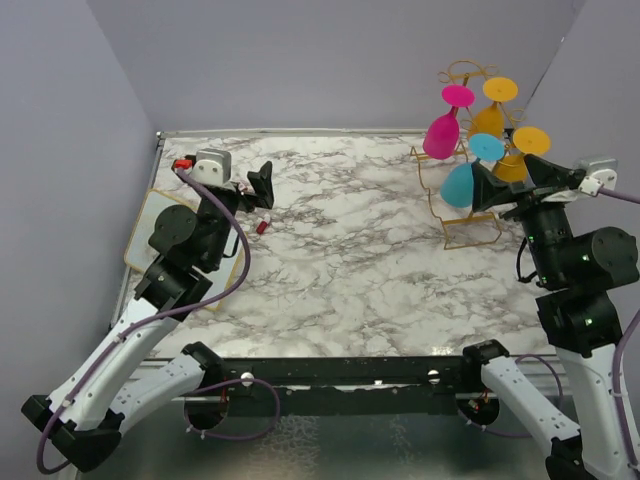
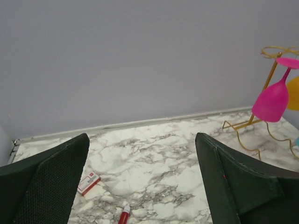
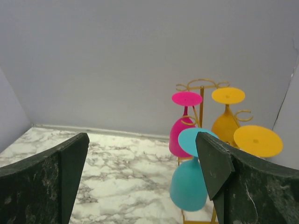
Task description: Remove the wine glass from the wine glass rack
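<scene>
Gold wire, the wine glass rack (image 1: 472, 232) stands at the far right of the marble table (image 1: 330, 250), glasses (image 1: 441, 135) hanging bowl-down. The right gripper (image 3: 142, 168), jaws spread, faces the teal wine glass (image 3: 188, 184); centre on its bowl, close gently, slide outward. The left gripper (image 2: 142, 172) idles, also spread.

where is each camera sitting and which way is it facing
Top external: above and behind the bases, looking down on the marble table; both arms show.
Left wrist: on the left arm, facing the back wall; open left gripper shows.
Right wrist: on the right arm, facing the wine glass rack; open right gripper shows.
Shared: all three see the pink glass.
</scene>
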`<state>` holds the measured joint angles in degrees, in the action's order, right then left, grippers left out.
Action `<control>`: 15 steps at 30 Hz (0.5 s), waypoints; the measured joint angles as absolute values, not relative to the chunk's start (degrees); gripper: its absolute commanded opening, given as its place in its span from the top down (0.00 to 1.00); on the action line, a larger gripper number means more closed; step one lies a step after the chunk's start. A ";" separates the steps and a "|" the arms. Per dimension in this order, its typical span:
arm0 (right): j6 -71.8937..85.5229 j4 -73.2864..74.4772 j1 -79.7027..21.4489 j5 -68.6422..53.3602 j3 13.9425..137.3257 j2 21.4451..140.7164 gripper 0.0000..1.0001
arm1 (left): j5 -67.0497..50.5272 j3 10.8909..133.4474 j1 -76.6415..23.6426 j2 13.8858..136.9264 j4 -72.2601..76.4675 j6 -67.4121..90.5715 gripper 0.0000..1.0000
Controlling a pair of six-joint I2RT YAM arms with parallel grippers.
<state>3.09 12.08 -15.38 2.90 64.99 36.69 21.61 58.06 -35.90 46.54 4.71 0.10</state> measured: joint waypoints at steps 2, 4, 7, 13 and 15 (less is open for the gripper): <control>4.03 14.17 -14.35 2.87 65.52 37.91 0.00 | 21.34 56.69 -35.59 47.16 5.02 0.60 0.01; 4.73 16.67 -13.37 2.83 66.22 39.11 0.00 | 20.99 55.31 -35.27 47.83 5.32 1.15 0.01; 4.93 20.05 -12.27 2.50 67.22 40.53 0.00 | 20.69 53.87 -34.92 48.84 5.58 1.96 0.01; 4.19 26.79 -10.90 2.15 70.04 43.27 0.00 | 19.97 52.36 -34.44 49.91 6.24 3.27 0.01; 3.57 28.84 -10.68 2.26 71.26 44.34 0.00 | 19.70 52.27 -34.30 50.24 6.44 3.55 0.01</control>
<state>3.57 28.84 -10.68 2.26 71.26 44.34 19.70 52.27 -34.30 50.24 6.44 3.55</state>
